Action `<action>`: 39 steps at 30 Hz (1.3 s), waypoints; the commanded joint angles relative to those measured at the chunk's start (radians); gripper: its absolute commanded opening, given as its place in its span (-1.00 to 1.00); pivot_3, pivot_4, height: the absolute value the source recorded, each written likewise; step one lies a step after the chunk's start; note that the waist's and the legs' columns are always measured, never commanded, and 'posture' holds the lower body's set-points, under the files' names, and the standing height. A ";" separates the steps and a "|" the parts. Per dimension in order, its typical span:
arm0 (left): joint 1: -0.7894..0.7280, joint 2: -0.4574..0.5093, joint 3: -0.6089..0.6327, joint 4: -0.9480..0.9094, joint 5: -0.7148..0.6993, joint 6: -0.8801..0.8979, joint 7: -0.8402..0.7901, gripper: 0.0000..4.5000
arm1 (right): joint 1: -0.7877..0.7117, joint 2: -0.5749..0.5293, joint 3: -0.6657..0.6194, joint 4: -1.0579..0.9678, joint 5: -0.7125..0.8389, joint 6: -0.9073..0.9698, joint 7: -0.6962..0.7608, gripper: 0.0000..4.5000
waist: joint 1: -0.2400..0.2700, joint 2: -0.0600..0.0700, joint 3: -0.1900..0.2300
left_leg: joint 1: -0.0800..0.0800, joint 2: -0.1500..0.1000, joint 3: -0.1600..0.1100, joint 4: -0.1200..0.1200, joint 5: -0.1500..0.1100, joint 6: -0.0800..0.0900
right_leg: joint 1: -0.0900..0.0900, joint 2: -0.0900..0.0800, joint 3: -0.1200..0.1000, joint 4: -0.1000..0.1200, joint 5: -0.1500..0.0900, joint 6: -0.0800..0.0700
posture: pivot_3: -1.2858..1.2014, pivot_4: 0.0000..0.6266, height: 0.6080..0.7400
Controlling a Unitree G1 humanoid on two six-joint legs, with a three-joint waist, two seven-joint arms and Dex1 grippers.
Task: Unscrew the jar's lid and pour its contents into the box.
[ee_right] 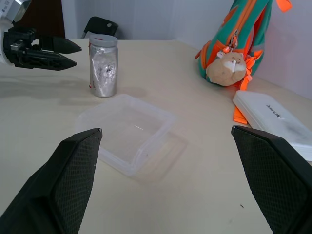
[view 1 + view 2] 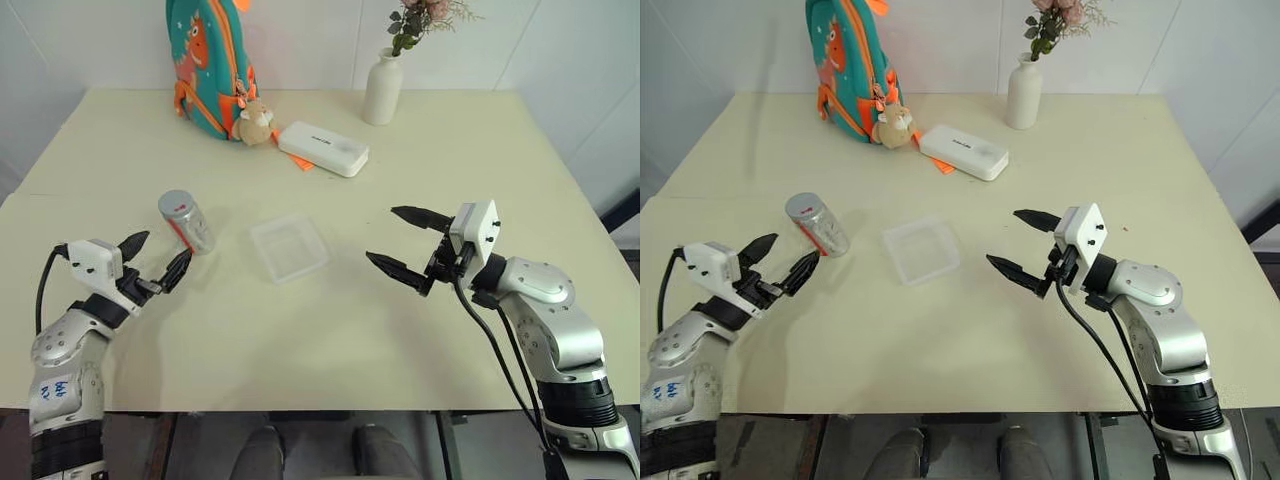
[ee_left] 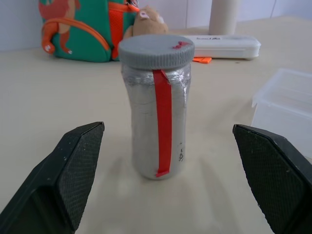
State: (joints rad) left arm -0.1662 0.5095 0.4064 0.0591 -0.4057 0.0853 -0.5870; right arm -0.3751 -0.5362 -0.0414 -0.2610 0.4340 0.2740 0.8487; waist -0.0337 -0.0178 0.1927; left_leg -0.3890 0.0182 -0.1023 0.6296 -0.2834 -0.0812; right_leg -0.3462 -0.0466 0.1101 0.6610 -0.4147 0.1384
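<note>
The jar (image 2: 187,221) stands lidded near the tabletop's (image 2: 330,340) left edge, the box (image 2: 289,247) beside it toward the centre. The left gripper (image 2: 156,260) hangs near the jar, fingers spread and empty; the right gripper (image 2: 405,243) likewise beyond the box. A glancing finger could topple the jar. Bare tabletop lies along the near edge.

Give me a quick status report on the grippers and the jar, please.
Left gripper open, just short of the jar. Right gripper open, empty, beside the box. Jar upright, lid on. Nothing in the way.
</note>
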 commanded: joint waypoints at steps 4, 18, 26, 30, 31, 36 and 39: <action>-0.089 0.000 -0.028 0.109 0.063 -0.089 0.038 1.00 | 0.011 0.019 0.003 -0.083 0.030 0.012 -0.017 0.99 | 0.001 0.000 0.000 | 0.000 0.000 0.000 0.000 0.000 0.000 | 0.000 0.000 0.000 0.001 0.000 0.000 | 0.03 -0.52 1.00; -0.260 0.001 -0.089 0.342 0.137 -0.169 0.050 1.00 | -0.007 0.018 0.049 -0.108 0.056 0.003 0.059 0.99 | 0.003 0.000 0.000 | 0.000 0.000 0.000 0.001 0.000 -0.001 | -0.001 0.000 0.000 0.002 0.000 0.000 | 0.03 -0.52 1.00; -0.345 -0.022 -0.112 0.448 0.151 -0.231 0.053 0.92 | 0.000 0.043 0.050 -0.103 0.038 -0.016 0.022 1.00 | 0.004 0.000 0.000 | -0.001 0.000 0.000 0.002 0.001 -0.002 | -0.001 0.000 0.000 0.002 0.000 0.000 | 0.03 -0.52 1.00; -0.370 -0.025 -0.121 0.486 0.152 -0.239 0.051 0.47 | 0.010 0.050 0.051 -0.108 0.033 -0.018 0.008 1.00 | 0.004 0.000 0.000 | -0.001 0.000 0.000 0.002 0.001 -0.002 | -0.001 0.000 0.000 0.002 0.000 0.000 | 0.03 -0.52 1.00; -0.370 -0.027 -0.124 0.488 0.152 -0.238 0.050 0.35 | 0.012 0.051 0.049 -0.109 0.031 -0.019 0.005 1.00 | 0.003 0.000 0.000 | -0.001 0.000 0.000 0.002 0.001 -0.002 | -0.001 0.000 0.000 0.002 0.000 0.000 | 0.03 -0.52 1.00; -0.351 -0.028 -0.127 0.466 0.148 -0.231 0.053 -0.13 | 0.024 0.054 0.046 -0.115 0.029 -0.023 -0.015 1.00 | 0.004 0.000 0.000 | -0.001 0.000 0.000 0.001 0.002 -0.004 | -0.002 0.000 0.000 0.002 0.000 0.000 | 0.03 -0.52 1.00; -0.331 -0.032 -0.119 0.391 0.105 -0.192 0.031 -0.13 | 0.032 0.057 0.042 -0.119 0.032 -0.021 -0.031 1.00 | 0.002 0.000 0.000 | -0.001 0.000 0.000 0.002 0.002 -0.004 | -0.002 0.000 0.000 0.003 0.000 0.000 | 0.03 -0.52 1.00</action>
State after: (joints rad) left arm -0.5051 0.4766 0.2757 0.5152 -0.2722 -0.1182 -0.5415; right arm -0.3413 -0.4865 0.0182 -0.3461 0.4606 0.2673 0.8315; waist -0.0313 -0.0180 0.1927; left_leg -0.3901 0.0180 -0.1022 0.6313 -0.2814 -0.0847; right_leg -0.3480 -0.0466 0.1103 0.6636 -0.4147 0.1384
